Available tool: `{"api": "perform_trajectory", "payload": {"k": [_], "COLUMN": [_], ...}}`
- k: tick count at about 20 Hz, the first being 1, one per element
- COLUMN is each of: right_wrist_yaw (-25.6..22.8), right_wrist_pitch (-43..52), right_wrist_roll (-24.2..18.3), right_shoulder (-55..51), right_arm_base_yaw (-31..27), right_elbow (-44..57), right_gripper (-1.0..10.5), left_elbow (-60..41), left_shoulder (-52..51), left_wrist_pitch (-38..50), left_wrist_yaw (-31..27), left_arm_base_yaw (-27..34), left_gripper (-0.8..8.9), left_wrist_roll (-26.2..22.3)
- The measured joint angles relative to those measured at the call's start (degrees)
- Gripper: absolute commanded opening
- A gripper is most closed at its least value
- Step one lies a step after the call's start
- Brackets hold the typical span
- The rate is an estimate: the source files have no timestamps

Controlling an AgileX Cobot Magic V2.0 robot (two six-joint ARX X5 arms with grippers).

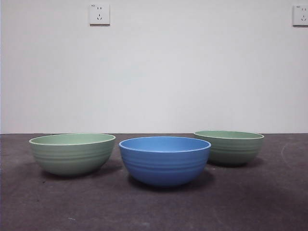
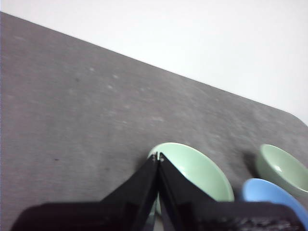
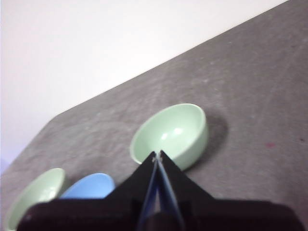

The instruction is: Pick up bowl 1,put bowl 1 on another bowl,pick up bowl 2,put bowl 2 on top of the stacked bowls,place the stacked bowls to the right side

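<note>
Three bowls sit separately on the dark grey bench (image 1: 269, 202), none nested in another. From the front the blue bowl (image 1: 164, 160) is in the middle and nearest the camera, upright, its ribs showing around the outside. A pale green bowl (image 1: 72, 153) stands to one side of it and a second pale green bowl (image 1: 230, 147) to the other, a bit farther back. There are narrow gaps between them, no rims touching.

Neither arm shows in the front view, so both are up and clear of the bowls.

Over to the left wrist camera: the left end effector (image 2: 158, 157) has its two black jaws pressed together, tips meeting, pinching nothing. Directly beyond those tips lies a pale green bowl (image 2: 197, 173), open side up and empty, partly covered by the jaws. Farther off to the side of that are the blue bowl (image 2: 272, 197), cut by the picture edge, and the other green bowl (image 2: 281, 168).

Right wrist camera now: the right end effector (image 3: 157, 155) is likewise closed, jaws tip to tip, holding nothing. Just past its tips sits a pale green bowl (image 3: 171, 135), empty, casting a shadow on the bench. Off to the side of the jaws the blue bowl (image 3: 89, 186) peeks out, with the far green bowl (image 3: 33, 197) beside it.

Behind the bench is a plain white wall with two sockets (image 1: 99, 14) high up.
</note>
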State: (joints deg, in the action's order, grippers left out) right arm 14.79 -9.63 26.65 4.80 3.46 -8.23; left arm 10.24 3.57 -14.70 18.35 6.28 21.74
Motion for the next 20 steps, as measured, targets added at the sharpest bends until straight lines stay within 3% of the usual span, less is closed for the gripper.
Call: {"api": "perform_trajectory", "payload": {"k": [5, 8, 20], "right_wrist_yaw": [1.79, 3.74, 8.0], "right_wrist_pitch": [-4.2, -9.7, -39.23], "right_wrist_roll": [-0.39, -2.97, -23.26], "right_shoulder": [7.17, 12.7, 36.96], "right_arm_base_yaw": [0.0, 0.0, 1.33], "right_elbow": [-8.7, -14.99, -40.02], "right_gripper": [-0.1, -0.1, -0.1], "left_elbow": [5.95, 10.08, 29.07], "left_shoulder": [6.1, 10.67, 28.63], "left_wrist_pitch": [-1.84, -3.5, -23.37], "left_wrist_yaw": [5.25, 9.55, 23.08], "left_arm_base_yaw": [0.0, 0.0, -0.02], "left_gripper": [-0.06, -0.06, -0.07], "left_wrist_roll": [0.37, -0.87, -17.79]}}
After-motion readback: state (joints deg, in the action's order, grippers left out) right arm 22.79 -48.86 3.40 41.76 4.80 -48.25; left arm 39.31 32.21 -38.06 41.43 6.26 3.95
